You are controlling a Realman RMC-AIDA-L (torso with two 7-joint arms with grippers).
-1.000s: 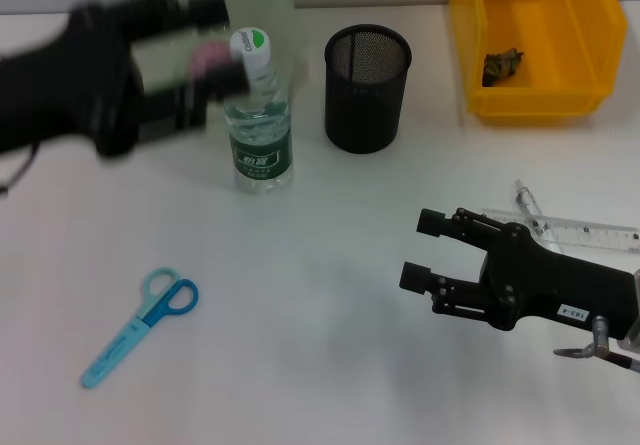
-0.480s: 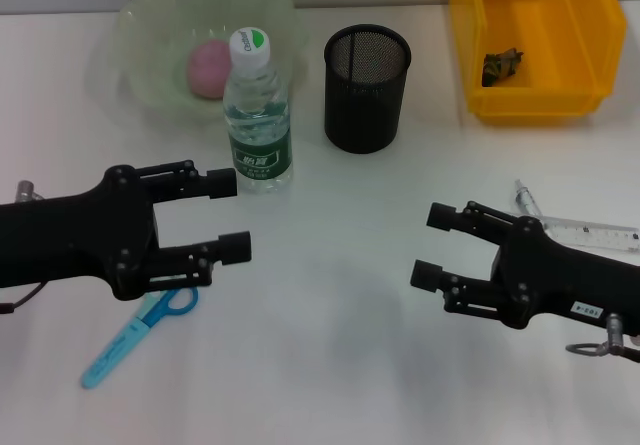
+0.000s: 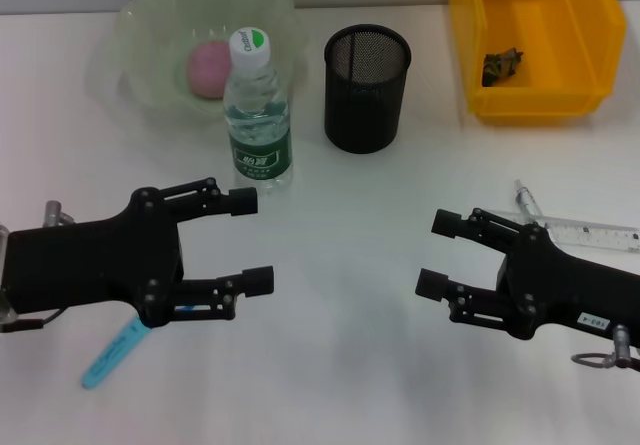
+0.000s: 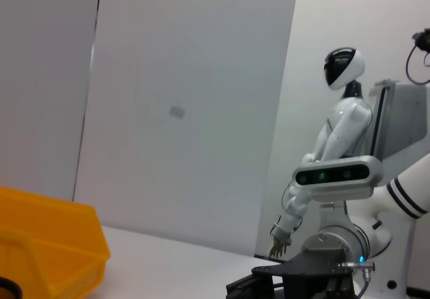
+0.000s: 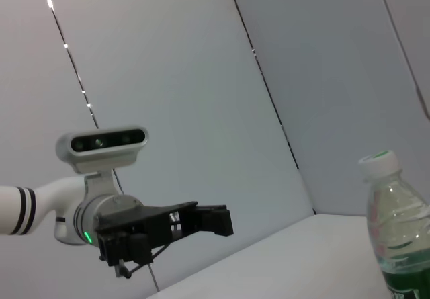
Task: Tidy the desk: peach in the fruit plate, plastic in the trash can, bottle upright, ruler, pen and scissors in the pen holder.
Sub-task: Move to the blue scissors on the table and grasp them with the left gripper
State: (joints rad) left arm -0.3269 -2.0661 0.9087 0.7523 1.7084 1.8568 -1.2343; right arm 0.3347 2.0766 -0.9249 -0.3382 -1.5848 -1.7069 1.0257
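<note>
Hovering over scissors (image 3: 110,353): left pincer (image 3: 250,242) agape, empty | right pincer (image 3: 437,255) agape, empty | scissors head-view only

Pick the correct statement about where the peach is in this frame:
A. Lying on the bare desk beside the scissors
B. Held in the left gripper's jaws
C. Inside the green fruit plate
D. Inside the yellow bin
C. The pink peach sits inside the translucent green fruit plate behind the upright bottle, while the left gripper hovers open and empty over the scissors.
</note>
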